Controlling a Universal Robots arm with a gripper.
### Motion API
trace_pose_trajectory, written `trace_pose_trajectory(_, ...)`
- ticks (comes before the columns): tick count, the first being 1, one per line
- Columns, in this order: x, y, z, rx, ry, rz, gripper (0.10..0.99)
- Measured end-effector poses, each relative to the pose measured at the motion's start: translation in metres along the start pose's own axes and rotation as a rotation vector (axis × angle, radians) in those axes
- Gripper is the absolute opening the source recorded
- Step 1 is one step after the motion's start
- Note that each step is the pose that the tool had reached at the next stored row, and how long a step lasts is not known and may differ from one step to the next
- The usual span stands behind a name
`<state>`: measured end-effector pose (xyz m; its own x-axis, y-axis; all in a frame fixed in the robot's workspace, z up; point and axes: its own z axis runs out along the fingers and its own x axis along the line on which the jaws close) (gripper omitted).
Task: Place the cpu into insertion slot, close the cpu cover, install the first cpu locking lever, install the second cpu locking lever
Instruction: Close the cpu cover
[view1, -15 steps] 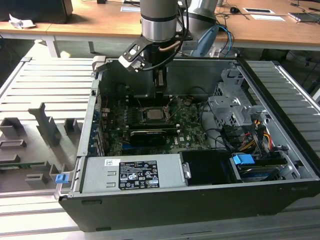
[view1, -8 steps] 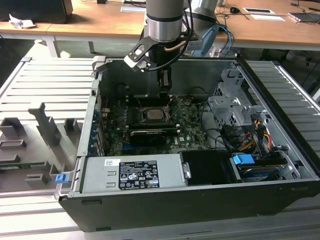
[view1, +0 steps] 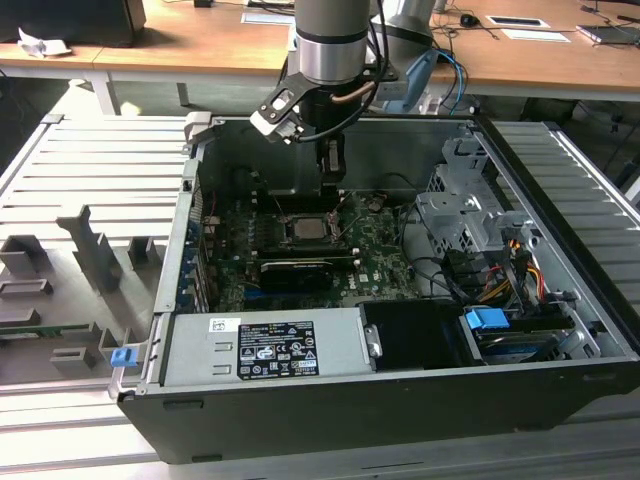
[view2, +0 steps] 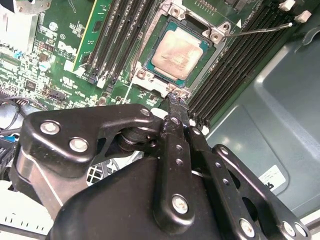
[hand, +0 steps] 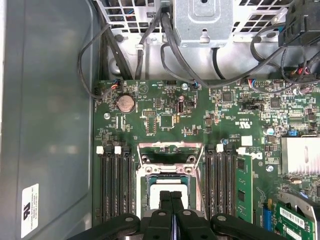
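While the arm (view1: 330, 40) points straight down, its end effector (view2: 173, 96) is closed beside the cpu (view2: 177, 57).

Matt silvery metal cpu (view2: 177, 59), glossy green board (view2: 64, 24)

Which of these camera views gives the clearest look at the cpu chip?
The second wrist view: the cpu shows its whole pale face, seated in the insertion slot. In the first wrist view the gripper hides part of it. In the exterior view it is a small square below the gripper.
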<state>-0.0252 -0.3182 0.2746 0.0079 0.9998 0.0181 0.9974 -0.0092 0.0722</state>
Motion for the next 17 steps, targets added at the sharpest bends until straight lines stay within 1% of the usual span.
trace_pose_trajectory(12, 0.0001, 0.0012, 0.0001, 0.000, 0.0000, 0.000, 0.106)
trace_pose_trajectory(14, 0.0001, 0.0035, 0.0002, 0.000, 0.0000, 0.000, 0.106)
trace_pose_trajectory(17, 0.0001, 0.0038, 0.0002, 0.000, 0.0000, 0.000, 0.106)
